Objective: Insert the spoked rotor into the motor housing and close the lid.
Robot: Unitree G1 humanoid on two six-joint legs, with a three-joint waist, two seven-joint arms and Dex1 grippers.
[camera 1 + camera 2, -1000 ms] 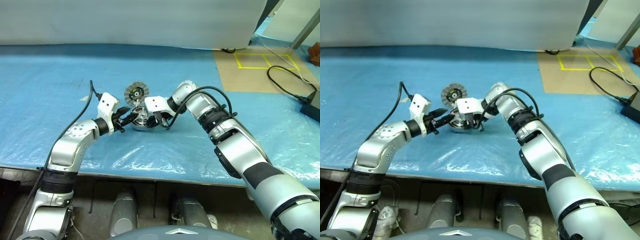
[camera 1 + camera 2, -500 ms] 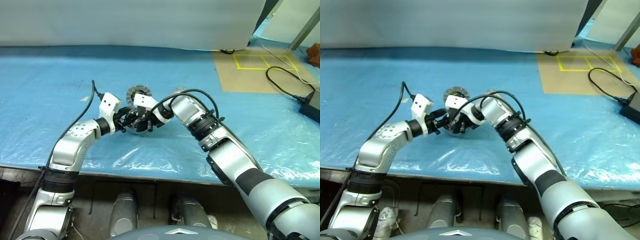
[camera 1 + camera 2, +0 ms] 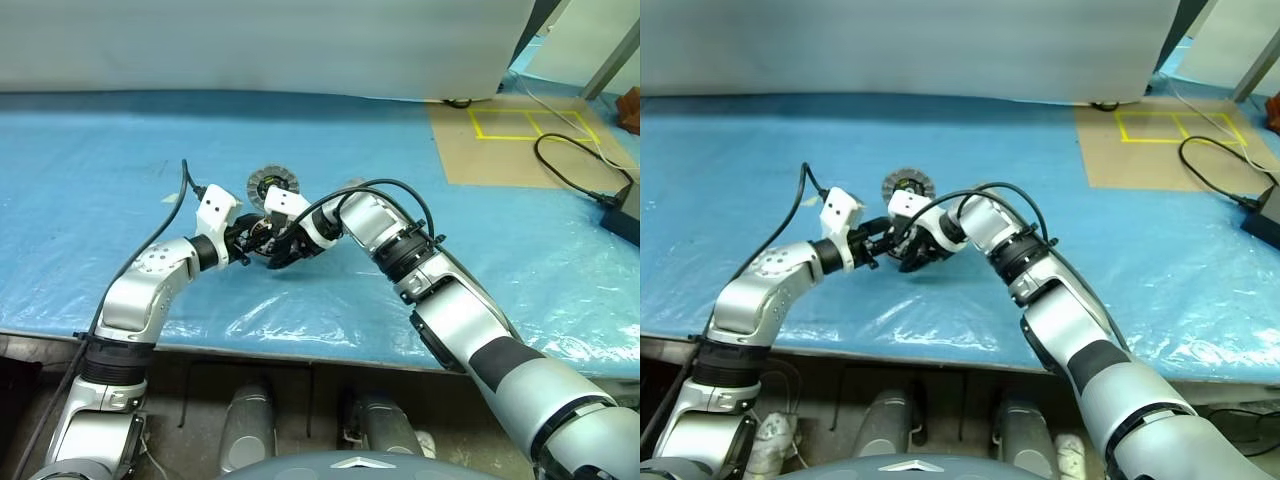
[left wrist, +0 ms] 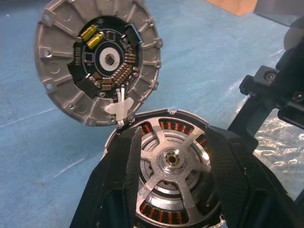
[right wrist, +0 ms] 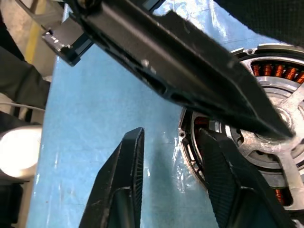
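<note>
Rotor (image 4: 172,161) seated in motor housing (image 4: 142,127): silver spokes meeting a central hub, copper-brown windings ringed around it. No readable writing on any part. Left gripper (image 4: 171,156) hovers part open above the housing, holding nothing. Lid (image 4: 97,59) lies just past the left fingertips, inner face up: ribbed grey disc, dark board with yellow components. Right gripper (image 5: 171,142) jaws parted, holding nothing, one finger (image 5: 223,180) just beside the housing rim, above blue sheet (image 3: 480,210).
</note>
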